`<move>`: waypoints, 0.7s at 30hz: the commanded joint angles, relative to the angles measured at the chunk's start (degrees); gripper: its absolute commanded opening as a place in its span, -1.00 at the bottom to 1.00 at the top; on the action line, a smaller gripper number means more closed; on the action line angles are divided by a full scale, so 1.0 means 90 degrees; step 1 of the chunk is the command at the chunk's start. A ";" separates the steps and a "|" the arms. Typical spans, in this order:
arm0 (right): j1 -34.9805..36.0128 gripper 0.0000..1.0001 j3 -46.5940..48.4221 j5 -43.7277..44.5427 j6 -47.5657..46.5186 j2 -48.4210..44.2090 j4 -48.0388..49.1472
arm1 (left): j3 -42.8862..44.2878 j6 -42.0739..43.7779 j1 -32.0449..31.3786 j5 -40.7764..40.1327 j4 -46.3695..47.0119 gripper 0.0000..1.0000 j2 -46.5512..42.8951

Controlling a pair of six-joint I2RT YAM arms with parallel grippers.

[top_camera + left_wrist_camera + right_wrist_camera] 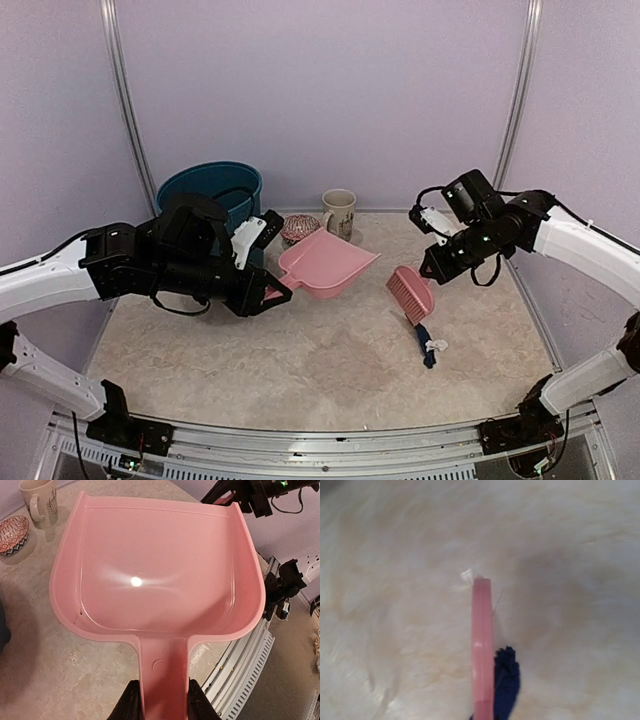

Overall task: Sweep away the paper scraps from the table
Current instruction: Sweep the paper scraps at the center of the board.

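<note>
My left gripper [272,292] [163,695] is shut on the handle of the pink dustpan [330,262] [155,570]. The pan is held well above the table [300,370], and its tray is bare inside. My right gripper [437,265] grips the pink brush [410,294] [482,645], which points down toward the table at right of centre. One navy paper scrap [426,345] [507,677] lies just beside the brush's lower end, with a small white bit [437,345] next to it. The right wrist view does not show the right fingers.
A teal bucket [210,188] stands at the back left behind my left arm. A patterned bowl [299,229] [12,534] and a cream mug [339,212] [37,500] stand at the back centre. A metal rail [330,440] runs along the front edge.
</note>
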 commanded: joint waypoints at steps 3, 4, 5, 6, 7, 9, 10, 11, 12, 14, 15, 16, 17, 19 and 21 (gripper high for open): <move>-0.0300 -1.00 -0.0162 0.1159 0.0388 -0.0775 0.0091 | -0.0247 0.0230 -0.0475 -0.0030 0.0298 -1.00 0.0383; -0.0329 -1.00 -0.0247 0.1238 0.0427 -0.0861 0.0112 | -0.0268 0.0226 -0.0526 -0.0044 0.0299 -1.00 0.0460; -0.0348 -1.00 -0.0335 0.1285 0.0452 -0.0928 0.0137 | -0.0281 0.0228 -0.0568 -0.0060 0.0289 -1.00 0.0533; -0.0363 -1.00 -0.0404 0.1311 0.0481 -0.1005 0.0169 | -0.0300 0.0211 -0.0603 -0.0095 0.0284 -1.00 0.0600; -0.0381 -1.00 -0.0481 0.1349 0.0509 -0.1070 0.0208 | -0.0312 0.0214 -0.0633 -0.0103 0.0289 -1.00 0.0670; -0.0401 -1.00 -0.0568 0.1464 0.0568 -0.1175 0.0245 | -0.0334 0.0220 -0.0694 -0.0111 0.0298 -1.00 0.0806; -0.0407 -1.00 -0.0590 0.1531 0.0585 -0.1226 0.0248 | -0.0346 0.0231 -0.0727 -0.0103 0.0311 -1.00 0.0879; -0.0412 -1.00 -0.0601 0.1609 0.0594 -0.1248 0.0241 | -0.0360 0.0246 -0.0767 -0.0103 0.0325 -1.00 0.0950; -0.0416 -1.00 -0.0598 0.1700 0.0610 -0.1290 0.0218 | -0.0359 0.0264 -0.0783 -0.0097 0.0328 -1.00 0.1039; -0.0417 -1.00 -0.0578 0.1888 0.0623 -0.1303 0.0140 | -0.0347 0.0302 -0.0831 -0.0111 0.0337 -1.00 0.1206; -0.0417 -1.00 -0.0557 0.1999 0.0628 -0.1284 0.0060 | -0.0356 0.0334 -0.0846 -0.0119 0.0346 -1.00 0.1289; -0.0412 -1.00 -0.0551 0.2147 0.0640 -0.1261 -0.0012 | -0.0351 0.0363 -0.0856 -0.0127 0.0333 -1.00 0.1396; -0.0416 -1.00 -0.0557 0.2272 0.0663 -0.1220 -0.0103 | -0.0337 0.0390 -0.0877 -0.0123 0.0303 -1.00 0.1509; -0.0417 -1.00 -0.0604 0.2378 0.0693 -0.1169 -0.0219 | -0.0292 0.0471 -0.0921 -0.0109 0.0259 -1.00 0.1722; -0.0417 -1.00 -0.0690 0.2406 0.0709 -0.1147 -0.0261 | -0.0224 0.0509 -0.1005 -0.0129 0.0218 -1.00 0.1936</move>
